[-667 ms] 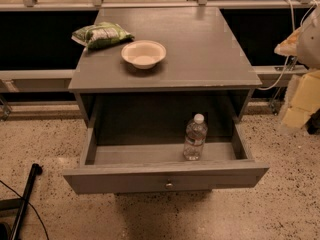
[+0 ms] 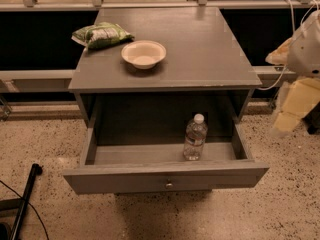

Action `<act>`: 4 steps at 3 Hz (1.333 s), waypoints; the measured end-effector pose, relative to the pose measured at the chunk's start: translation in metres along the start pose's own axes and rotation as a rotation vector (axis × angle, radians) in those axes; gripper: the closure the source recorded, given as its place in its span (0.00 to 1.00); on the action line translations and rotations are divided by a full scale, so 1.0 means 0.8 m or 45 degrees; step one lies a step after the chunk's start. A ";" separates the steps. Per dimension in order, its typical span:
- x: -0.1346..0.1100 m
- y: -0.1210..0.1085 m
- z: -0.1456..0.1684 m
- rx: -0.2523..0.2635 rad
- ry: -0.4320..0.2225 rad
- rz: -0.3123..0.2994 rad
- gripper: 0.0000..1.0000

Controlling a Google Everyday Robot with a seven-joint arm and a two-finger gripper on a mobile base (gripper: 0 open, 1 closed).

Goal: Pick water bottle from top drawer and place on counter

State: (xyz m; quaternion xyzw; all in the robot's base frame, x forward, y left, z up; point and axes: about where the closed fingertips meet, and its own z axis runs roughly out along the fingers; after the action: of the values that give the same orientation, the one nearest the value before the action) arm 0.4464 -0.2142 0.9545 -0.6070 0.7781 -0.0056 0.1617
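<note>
Water bottle (image 2: 195,137) stands upright in the open top drawer (image 2: 165,180), right of centre, near its front. My claw (image 2: 292,109) hangs at the right, well apart from the bottle and off the tabletop (image 2: 200,49); it's open. Bowl (image 2: 143,53) and green bag (image 2: 101,35) sit on the tabletop's left half.

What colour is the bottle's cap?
White cap, camera view; bottle stands in the drawer, gripper at the right edge.
</note>
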 end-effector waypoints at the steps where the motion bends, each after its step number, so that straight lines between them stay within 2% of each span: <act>1: 0.000 0.016 0.061 -0.056 -0.167 -0.066 0.00; 2: -0.002 0.003 0.055 0.012 -0.182 -0.114 0.00; 3: -0.006 0.002 0.068 -0.034 -0.252 -0.119 0.00; 4: -0.017 -0.002 0.105 -0.061 -0.394 -0.120 0.00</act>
State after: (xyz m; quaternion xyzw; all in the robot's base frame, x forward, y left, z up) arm 0.4723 -0.1859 0.8785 -0.6402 0.7143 0.0989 0.2647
